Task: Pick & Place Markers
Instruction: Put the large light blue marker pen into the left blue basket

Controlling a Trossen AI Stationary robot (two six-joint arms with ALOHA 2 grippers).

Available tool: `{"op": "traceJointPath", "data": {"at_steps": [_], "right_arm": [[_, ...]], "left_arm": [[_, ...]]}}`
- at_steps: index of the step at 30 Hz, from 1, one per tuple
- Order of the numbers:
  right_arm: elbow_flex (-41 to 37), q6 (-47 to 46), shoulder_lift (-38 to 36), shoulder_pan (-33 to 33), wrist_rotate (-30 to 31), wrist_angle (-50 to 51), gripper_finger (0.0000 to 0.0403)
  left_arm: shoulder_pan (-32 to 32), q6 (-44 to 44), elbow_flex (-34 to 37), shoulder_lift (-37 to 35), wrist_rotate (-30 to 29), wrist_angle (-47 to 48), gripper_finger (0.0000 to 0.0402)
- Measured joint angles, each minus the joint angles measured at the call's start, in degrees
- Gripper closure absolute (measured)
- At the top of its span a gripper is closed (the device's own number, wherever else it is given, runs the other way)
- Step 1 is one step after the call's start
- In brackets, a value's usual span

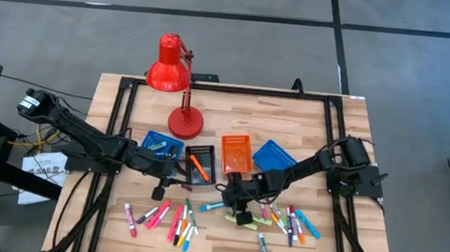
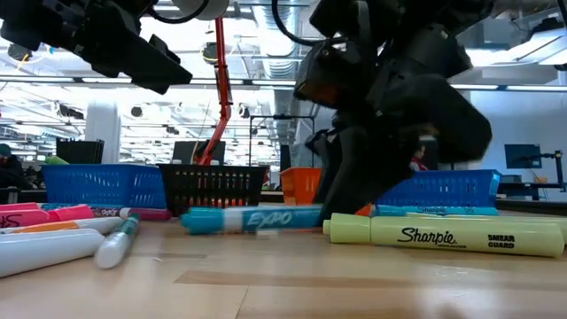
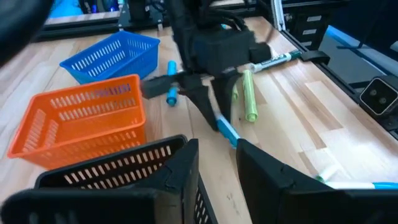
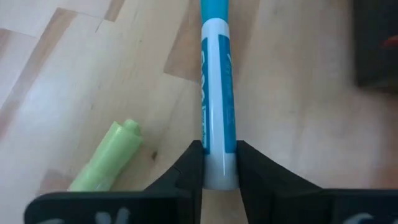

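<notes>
Right gripper (image 4: 220,167) is down on the light wooden table (image 1: 346,154), just in front of the orange tray, fingers pinching a light-blue marker with a white Expo-labelled barrel (image 4: 219,106). The marker lies flat on the wood, one end between the fingertips, the rest running straight out ahead of the gripper. A light-green highlighter (image 4: 106,158) lies beside it, not touching.

Left gripper (image 1: 173,169) hovers by the black tray, fingers spread with a gap between them, holding nothing.

Counts:
- Trays: four small slotted plastic ones in a row: blue (image 1: 161,145), black (image 1: 200,163), orange (image 1: 236,153), blue (image 1: 272,156). The black one holds one orange marker (image 1: 198,168).
- Lamp: one red desk lamp (image 1: 170,69) behind the trays.
- Loose markers: a scattered pile of coloured ones on the front of the table, one cluster left of centre (image 1: 173,220), one right (image 1: 292,222); too overlapped for an exact count. Low view shows a yellow Sharpie highlighter (image 2: 443,236) nearest the camera.
</notes>
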State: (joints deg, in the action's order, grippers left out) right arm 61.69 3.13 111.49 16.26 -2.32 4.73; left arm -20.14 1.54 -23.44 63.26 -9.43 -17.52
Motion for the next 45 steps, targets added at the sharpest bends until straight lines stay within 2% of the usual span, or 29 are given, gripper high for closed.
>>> {"op": "traceJointPath", "data": {"at_steps": [4,8,14,19,24,28,31,35,45], "right_arm": [[0.8,2.7,-6.4,-0.1,0.7,-2.8,0.0336],[0.6,3.5,-10.4,-0.4,7.3,-3.7,0.0322],[0.6,3.3,-12.0,-3.3,18.3,-9.2,0.0338],[0.8,0.5,-9.5,-6.3,17.7,-15.6,0.0320],[0.7,2.0,-6.4,-6.7,16.6,-19.0,0.0316],[0.8,3.5,-6.7,-5.8,18.0,-21.2,0.0326],[0.7,3.9,-8.2,-4.7,20.5,-19.7,0.0332],[0.8,4.7,-10.0,-4.0,22.2,-20.0,0.0330],[0.8,4.9,-10.0,-3.5,21.6,-21.1,0.0330]], "left_arm": [[0.0,0.1,0.0,-0.2,-2.4,-1.4,0.0298],[0.0,0.0,-0.1,-1.1,-4.1,-2.1,0.0298],[0.1,-0.5,0.0,-2.6,-5.8,-3.0,0.0298],[-1.1,-1.8,-0.1,-8.1,-7.4,-4.0,0.0298],[-2.1,-1.3,-0.1,-12.7,-7.4,-2.6,0.0298],[-2.0,0.6,0.4,-12.4,-9.7,0.3,0.0298],[-2.1,1.3,1.3,-11.7,-9.0,0.1,0.0293],[-2.0,1.3,1.7,-11.2,-10.5,0.3,0.0270],[-2.0,1.2,1.7,-11.1,-13.1,-1.7,0.0216]]}}
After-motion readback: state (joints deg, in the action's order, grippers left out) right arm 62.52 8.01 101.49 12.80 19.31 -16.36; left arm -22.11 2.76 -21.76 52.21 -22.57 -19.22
